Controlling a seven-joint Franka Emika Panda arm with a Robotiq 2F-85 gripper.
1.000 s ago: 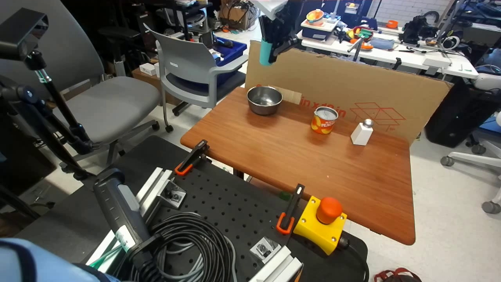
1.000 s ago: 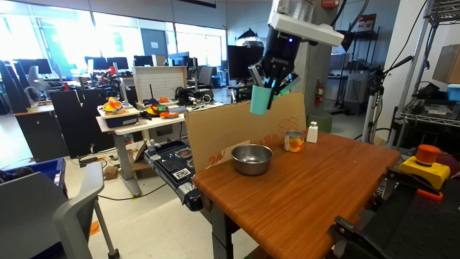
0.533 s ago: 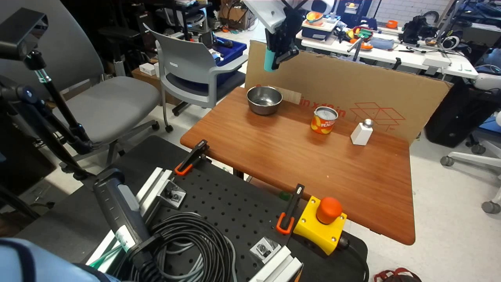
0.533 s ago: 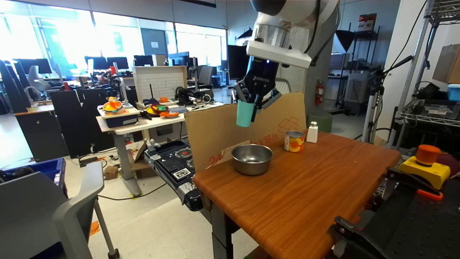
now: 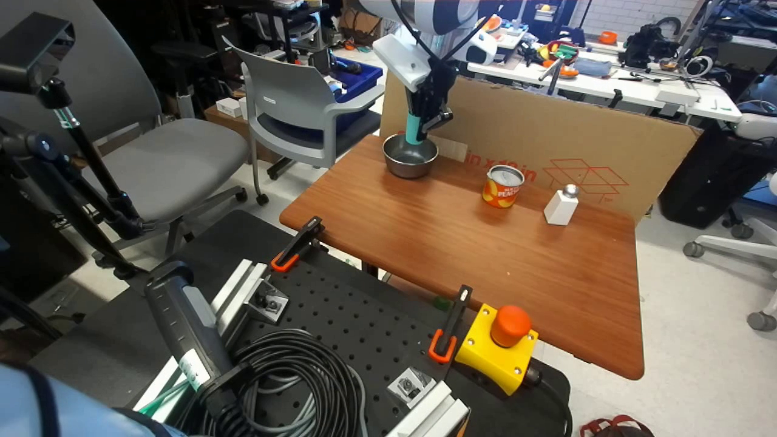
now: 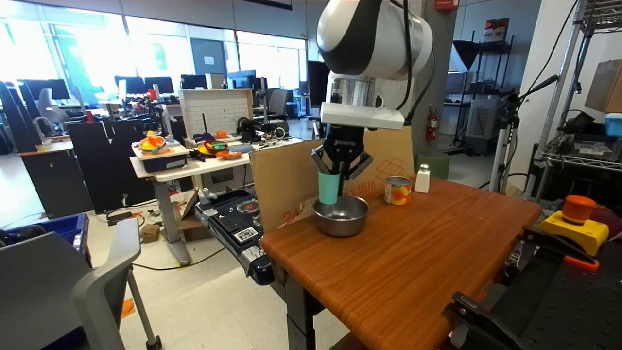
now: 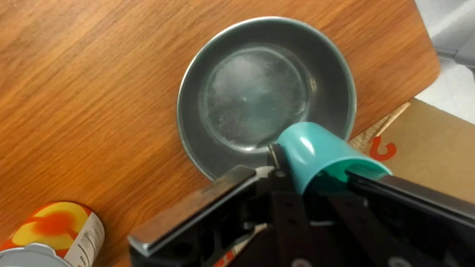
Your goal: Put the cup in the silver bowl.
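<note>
Nearest in an exterior view, a coil of black cable (image 5: 325, 367) lies on a black perforated board (image 5: 370, 321); a yellow box (image 5: 491, 364) with a round orange button (image 5: 511, 326) sits near the board's edge. Beyond stands the table (image 5: 473, 255), brown and wood-grained, bearing, in order of distance, an upright white tapered shaker (image 5: 559, 208) with a metal cap (image 5: 570, 190), an orange-and-yellow labelled metal can (image 5: 501, 193) and a shallow round silver metal bowl (image 5: 410, 167). At the bowl, the black two-fingered tool (image 6: 337, 183) is closed on the wall of a small plain turquoise plastic cup (image 6: 329, 188), held nearly upright, its base over the bowl's opening. The wrist view alone looks into the cup's mouth, where one finger reaches inside while the other lies along the outer wall; it also shows the bowl's ringed floor from above. Whether cup and bowl touch cannot be told. Behind, a brown cardboard panel (image 5: 516, 118) carries a red box drawing (image 5: 586, 176) in both exterior views; a red "24" (image 6: 290, 216) is legible in an exterior view. Farther back is a white desk (image 5: 716, 106) strewn with objects.
</note>
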